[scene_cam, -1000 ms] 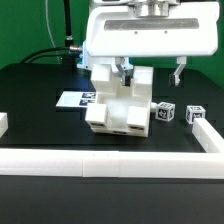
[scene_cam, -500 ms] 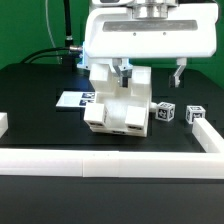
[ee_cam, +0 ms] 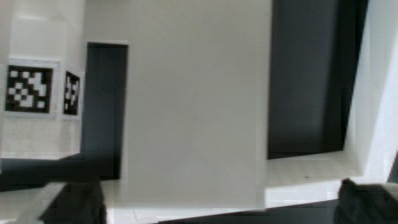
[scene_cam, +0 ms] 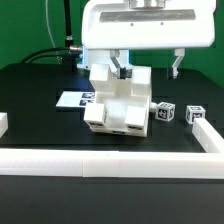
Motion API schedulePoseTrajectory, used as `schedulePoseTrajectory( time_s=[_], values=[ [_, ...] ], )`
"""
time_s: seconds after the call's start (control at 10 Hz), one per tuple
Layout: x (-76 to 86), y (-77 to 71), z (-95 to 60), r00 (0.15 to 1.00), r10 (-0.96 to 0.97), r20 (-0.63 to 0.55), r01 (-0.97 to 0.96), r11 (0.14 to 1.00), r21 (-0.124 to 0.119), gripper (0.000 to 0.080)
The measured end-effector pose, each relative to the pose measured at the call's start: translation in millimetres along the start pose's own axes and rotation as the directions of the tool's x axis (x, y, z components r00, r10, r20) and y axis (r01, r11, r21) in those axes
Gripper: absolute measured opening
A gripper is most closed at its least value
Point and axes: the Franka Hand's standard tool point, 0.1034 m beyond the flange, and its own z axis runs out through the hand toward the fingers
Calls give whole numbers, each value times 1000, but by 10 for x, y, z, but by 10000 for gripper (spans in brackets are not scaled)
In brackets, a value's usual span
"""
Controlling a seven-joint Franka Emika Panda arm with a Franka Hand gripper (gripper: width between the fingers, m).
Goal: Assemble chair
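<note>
Exterior view: my gripper (scene_cam: 150, 71) hangs spread wide and holds nothing. The chair (scene_cam: 118, 108) stands on the table (scene_cam: 40, 125) right beneath it, its upright panel just under one finger. Two small blocks (scene_cam: 165, 112) lie lower, out past the other finger.

I judge this to be a release and retreat. I'd lift straight up so neither finger drags the panel, then swing toward a block.

Wrist view: a tall white chair panel fills the space under the gripper. Blurred dark fingers (ee_cam: 71, 202) flank it without touching, and printed tags (ee_cam: 32, 88) show beyond.

Against a second ago, the gripper is higher and wider open, and the chair hasn't shifted.
</note>
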Motion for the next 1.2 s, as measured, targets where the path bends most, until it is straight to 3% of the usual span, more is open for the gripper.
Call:
schedulePoseTrajectory(
  time_s=[0.2, 0.4, 0.9, 1.2],
  values=[
    [-92, 83, -40, 1000, 26, 8, -26, 1000, 3, 649],
    [-372, 154, -214, 995, 97, 26, -97, 995, 13, 649],
    [-439, 193, -217, 994, 102, 35, -102, 995, 11, 649],
    [-519, 353, -267, 992, 108, 60, -109, 994, 8, 649]
  ],
)
